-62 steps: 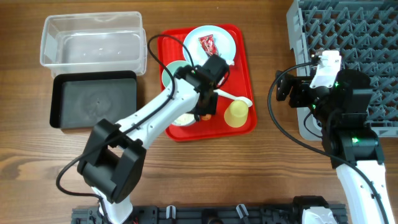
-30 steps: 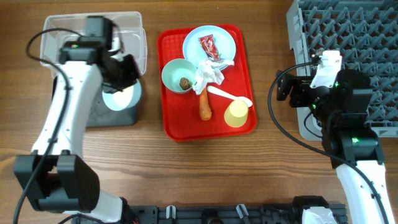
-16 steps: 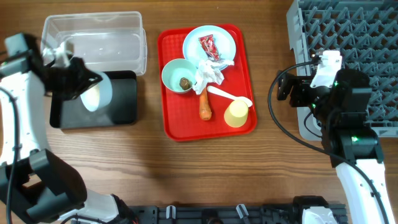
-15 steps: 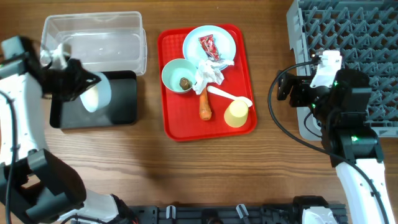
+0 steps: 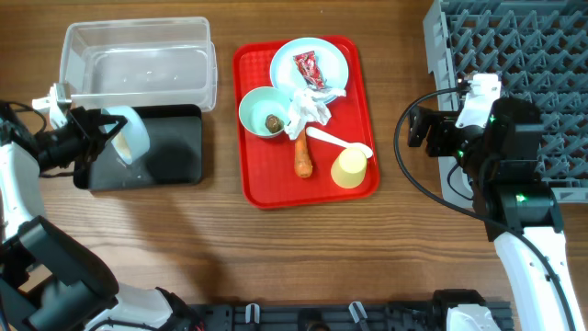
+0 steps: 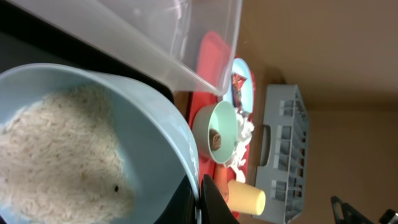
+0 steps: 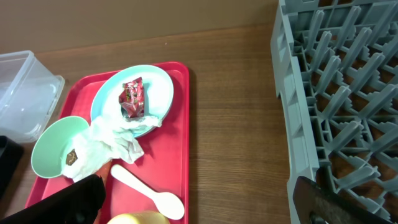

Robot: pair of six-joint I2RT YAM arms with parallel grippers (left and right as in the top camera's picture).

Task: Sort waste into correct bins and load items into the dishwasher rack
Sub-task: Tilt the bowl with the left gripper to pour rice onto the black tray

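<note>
My left gripper (image 5: 103, 140) is shut on the rim of the light blue bowl (image 5: 131, 138), tilted on its side over the black tray (image 5: 175, 147). The left wrist view shows white rice (image 6: 56, 155) still in the bowl (image 6: 149, 137). The clear tub (image 5: 138, 60) sits behind the tray. The red tray (image 5: 363, 101) holds the blue plate (image 5: 326, 57) with the red wrapper (image 5: 308, 66), the green bowl (image 5: 253, 106) with a brown lump (image 5: 273, 120), white tissue (image 5: 308, 110), carrot (image 5: 302, 158), white spoon (image 5: 340, 141) and yellow cup (image 5: 350, 167). My right gripper (image 7: 205, 199) is open and empty beside the grey rack (image 5: 514, 55).
The rack (image 7: 336, 93) fills the right side and my right arm hangs over its left edge. Bare wooden table (image 5: 395, 83) lies between the red tray and the rack. The left arm reaches in from the table's left edge.
My left gripper took the light blue bowl off the red tray to the black tray and tipped it further onto its side there. The right arm has stayed put.
</note>
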